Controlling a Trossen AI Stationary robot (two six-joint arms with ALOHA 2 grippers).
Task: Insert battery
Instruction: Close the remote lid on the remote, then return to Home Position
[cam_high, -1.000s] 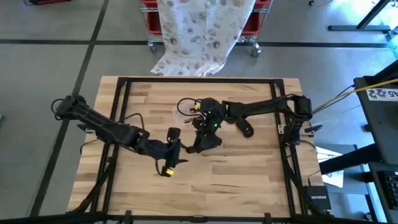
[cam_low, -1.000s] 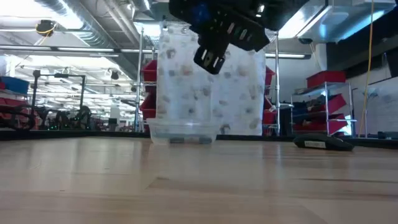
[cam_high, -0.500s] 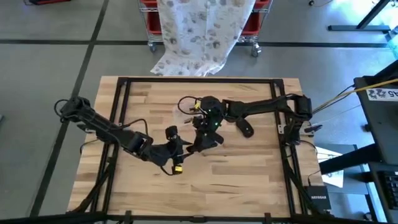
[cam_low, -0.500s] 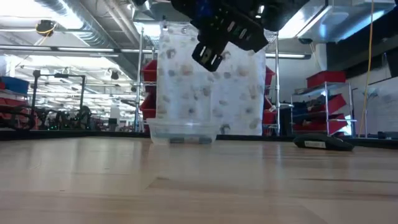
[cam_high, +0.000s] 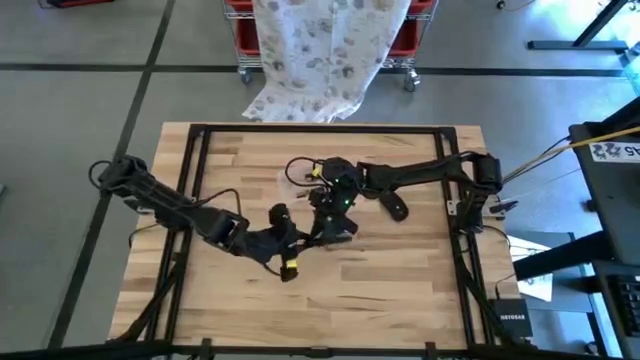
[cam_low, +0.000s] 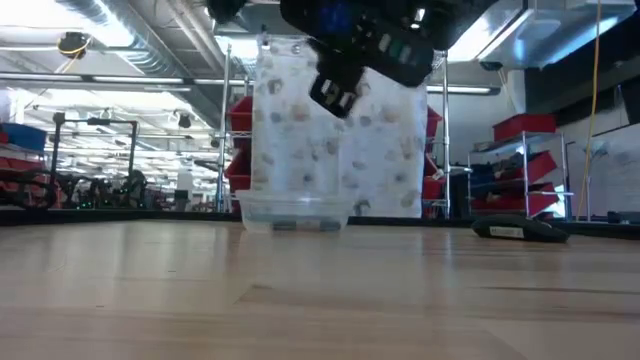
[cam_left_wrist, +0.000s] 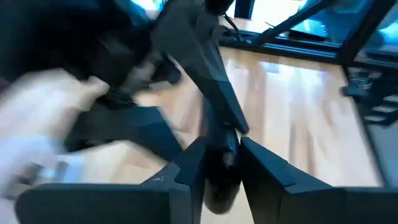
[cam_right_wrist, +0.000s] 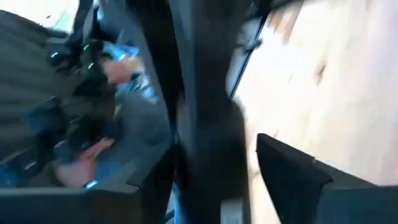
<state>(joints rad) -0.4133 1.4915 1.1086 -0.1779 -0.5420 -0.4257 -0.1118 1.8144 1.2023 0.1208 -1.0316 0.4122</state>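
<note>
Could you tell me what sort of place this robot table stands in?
Most likely a workshop or warehouse-style lab. The low view shows exposed ceiling ducting and metal shelving holding red storage bins; the high view shows a grey concrete floor around the wooden table.

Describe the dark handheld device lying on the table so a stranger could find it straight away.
Start at the wooden table in the high view and follow the right arm inward from its base at the right edge. Just below that arm's forearm lies the dark device, flat on the wood. Unlike both grippers near the middle, it is loose, elongated and attached to nothing.
</note>
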